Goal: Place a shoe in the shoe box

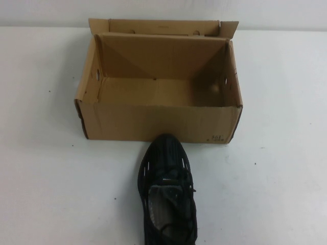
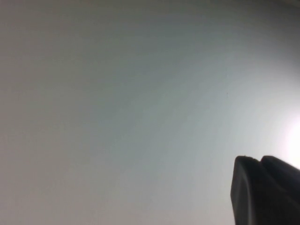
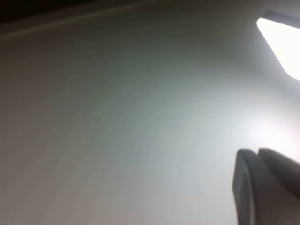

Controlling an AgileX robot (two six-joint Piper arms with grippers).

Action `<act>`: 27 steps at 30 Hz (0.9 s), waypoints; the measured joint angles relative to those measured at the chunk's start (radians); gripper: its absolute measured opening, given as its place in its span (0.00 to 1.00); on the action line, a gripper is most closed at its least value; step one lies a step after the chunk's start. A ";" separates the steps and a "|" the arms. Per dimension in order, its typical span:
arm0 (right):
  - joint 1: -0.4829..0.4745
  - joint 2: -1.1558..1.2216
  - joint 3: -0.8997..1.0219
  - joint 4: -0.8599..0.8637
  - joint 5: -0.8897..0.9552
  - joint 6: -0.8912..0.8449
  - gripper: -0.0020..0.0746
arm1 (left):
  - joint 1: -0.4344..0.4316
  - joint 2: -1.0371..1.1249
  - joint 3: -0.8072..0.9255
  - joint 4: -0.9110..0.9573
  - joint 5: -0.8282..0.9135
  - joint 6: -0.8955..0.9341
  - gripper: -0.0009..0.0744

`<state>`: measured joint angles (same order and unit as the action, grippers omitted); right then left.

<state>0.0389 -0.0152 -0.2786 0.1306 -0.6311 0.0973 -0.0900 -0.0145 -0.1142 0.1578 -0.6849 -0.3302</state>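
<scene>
1. shoe box [image 1: 158, 120]: stands open on the white table [image 1: 46, 178], flaps folded outward and back, so the cavity is free to receive a load from above; nothing lies inside it.
2. shoe [image 1: 167, 191]: lies flat on its sole on the table, toe touching or just short of the box's near wall, heel towards the robot; this lines its long axis up for a short lift over that wall. it is not in the box, so the task is judged not yet begun.
3. left gripper [image 2: 265, 192]: seen only in the left wrist view as a dark tip over bare table; neither shoe nor box appears beside it, so both are judged well apart from it. its fingers are pressed together.
4. right gripper [image 3: 267, 187]: seen only in the right wrist view, likewise over bare table with no task object near it; its fingers are pressed together too.
5. both arms are absent from the high view, though both are moving; either gripper must first travel to the shoe, which sits between the two sides.
</scene>
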 joint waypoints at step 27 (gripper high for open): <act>0.000 0.378 -0.396 0.006 0.914 0.008 0.00 | 0.000 0.020 -0.309 -0.004 0.676 0.047 0.01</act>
<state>0.0389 0.3625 -0.6745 0.1363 0.2831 0.1053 -0.0900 0.0052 -0.4228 0.1540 -0.0086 -0.2834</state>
